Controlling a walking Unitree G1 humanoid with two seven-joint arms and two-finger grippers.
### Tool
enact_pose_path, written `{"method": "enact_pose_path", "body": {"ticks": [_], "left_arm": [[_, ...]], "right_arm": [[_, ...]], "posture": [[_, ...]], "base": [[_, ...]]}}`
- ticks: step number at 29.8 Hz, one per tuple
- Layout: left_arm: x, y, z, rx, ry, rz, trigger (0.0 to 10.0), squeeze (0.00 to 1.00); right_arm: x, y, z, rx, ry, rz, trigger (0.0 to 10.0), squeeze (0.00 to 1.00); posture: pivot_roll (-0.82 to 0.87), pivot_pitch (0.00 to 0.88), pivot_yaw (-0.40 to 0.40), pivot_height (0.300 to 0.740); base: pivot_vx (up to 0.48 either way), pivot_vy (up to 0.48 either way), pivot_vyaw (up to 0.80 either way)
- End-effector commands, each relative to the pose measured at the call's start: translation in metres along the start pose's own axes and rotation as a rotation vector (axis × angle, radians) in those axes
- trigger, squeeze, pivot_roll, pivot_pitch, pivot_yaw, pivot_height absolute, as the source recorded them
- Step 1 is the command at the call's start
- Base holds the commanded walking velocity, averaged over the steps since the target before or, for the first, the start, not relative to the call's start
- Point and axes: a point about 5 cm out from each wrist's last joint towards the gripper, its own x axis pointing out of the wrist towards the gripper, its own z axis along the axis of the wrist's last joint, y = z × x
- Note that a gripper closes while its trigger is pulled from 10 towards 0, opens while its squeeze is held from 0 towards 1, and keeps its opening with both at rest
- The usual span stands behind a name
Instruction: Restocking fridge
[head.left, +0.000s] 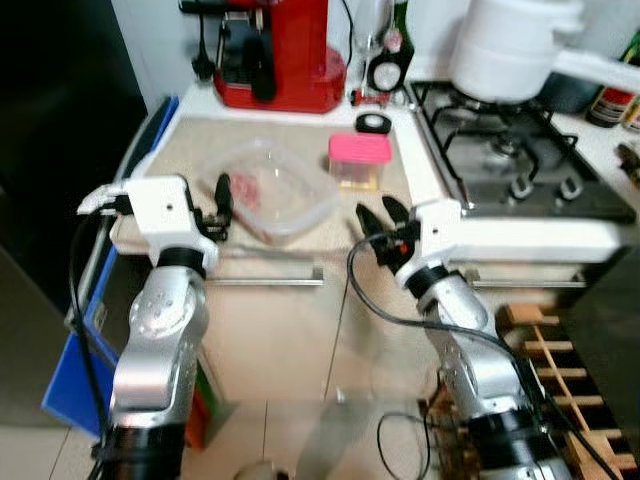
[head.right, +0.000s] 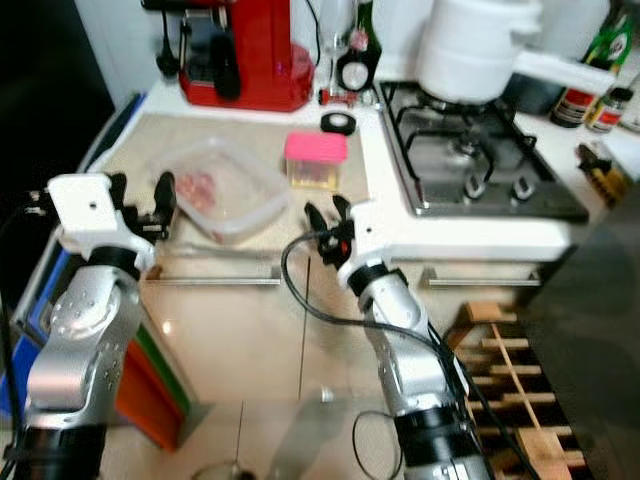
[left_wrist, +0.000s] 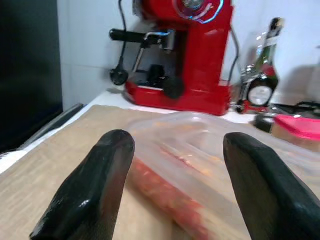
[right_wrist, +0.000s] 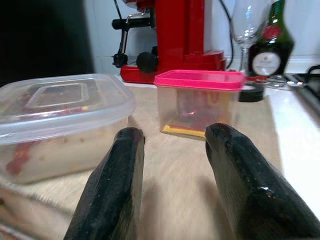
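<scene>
A clear plastic container (head.left: 268, 190) with a see-through lid, holding reddish food, sits at the centre of the beige counter (head.left: 200, 140). Right of it stands a small pink-lidded tub (head.left: 359, 160). The left gripper (head.left: 222, 205) and right gripper (head.left: 384, 225) hover at the counter's front edge, fingers spread.
</scene>
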Motion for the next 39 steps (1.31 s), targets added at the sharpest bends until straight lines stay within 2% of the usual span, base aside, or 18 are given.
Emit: {"method": "enact_pose_path", "body": {"ticks": [1, 3, 5, 9, 14, 17, 20, 31, 36, 37, 38, 39], "left_arm": [[0.006, 0.001, 0.003, 0.016, 0.003, 0.016, 10.0, 0.0], [0.014, 0.007, 0.01, 0.025, -0.015, 0.041, 10.0, 0.0], [0.015, 0.009, 0.012, 0.034, -0.021, 0.048, 10.0, 0.0], [0.017, 0.013, 0.007, 0.065, -0.004, 0.056, 10.0, 0.0], [0.02, 0.018, -0.001, 0.101, 0.035, 0.067, 10.0, 0.0], [0.02, 0.017, -0.002, 0.09, 0.039, 0.057, 10.0, 0.0], [0.022, 0.017, -0.002, 0.067, 0.043, 0.04, 10.0, 0.0], [0.027, 0.015, -0.002, 0.074, 0.044, 0.028, 10.0, 0.0], [0.028, 0.012, -0.004, 0.086, 0.049, 0.012, 10.0, 0.0], [0.028, 0.012, -0.006, 0.089, 0.057, 0.009, 10.0, 0.0], [0.028, 0.012, -0.006, 0.089, 0.057, 0.009, 10.0, 0.0], [0.027, 0.01, -0.008, 0.102, 0.066, -0.004, 10.0, 0.0]], "right_arm": [[0.0, -0.003, 0.002, -0.01, -0.009, -0.011, 10.0, 0.0], [0.001, -0.001, 0.003, 0.002, -0.012, -0.005, 10.0, 0.0], [0.001, 0.001, 0.004, 0.022, -0.014, 0.007, 10.0, 0.0], [0.003, 0.008, 0.005, 0.057, -0.011, 0.034, 10.0, 0.0], [0.004, 0.005, 0.001, 0.063, 0.013, 0.02, 10.0, 0.0], [0.004, 0.005, 0.001, 0.063, 0.012, 0.019, 10.0, 0.0], [0.005, 0.004, 0.001, 0.064, 0.016, 0.013, 10.0, 0.0], [0.004, 0.007, -0.002, 0.055, 0.021, 0.019, 10.0, 0.0], [0.004, 0.006, -0.003, 0.043, 0.028, 0.006, 10.0, 0.0], [0.004, 0.005, -0.005, 0.049, 0.03, -0.01, 10.0, 0.26], [0.004, 0.005, -0.005, 0.049, 0.03, -0.01, 10.0, 0.26], [0.004, 0.002, -0.006, 0.038, 0.037, -0.032, 10.0, 1.0]], "posture": [[0.02, 0.006, -0.007, 0.74], [0.02, 0.005, -0.002, 0.74], [0.01, 0.006, -0.001, 0.74], [0.01, 0.008, -0.001, 0.74], [0.02, 0.008, -0.002, 0.74], [0.02, 0.009, -0.001, 0.74], [0.01, 0.011, 0.002, 0.74], [0.01, 0.017, 0.008, 0.74], [0.01, 0.016, 0.009, 0.74], [0.01, 0.016, 0.01, 0.74], [0.01, 0.016, 0.01, 0.74], [0.01, 0.016, 0.01, 0.74]], "base": [[0.0, 0.0, 0.0], [0.0, 0.0, 0.0], [0.0, 0.0, 0.0], [0.0, 0.0, 0.0], [0.0, 0.0, 0.0], [0.0, 0.0, 0.0], [0.0, 0.48, 0.0], [0.0, 0.475, 0.0], [0.0, 0.0, 0.0], [0.0, 0.0, 0.0], [0.0, 0.0, 0.0], [0.0, 0.0, 0.0]]}}
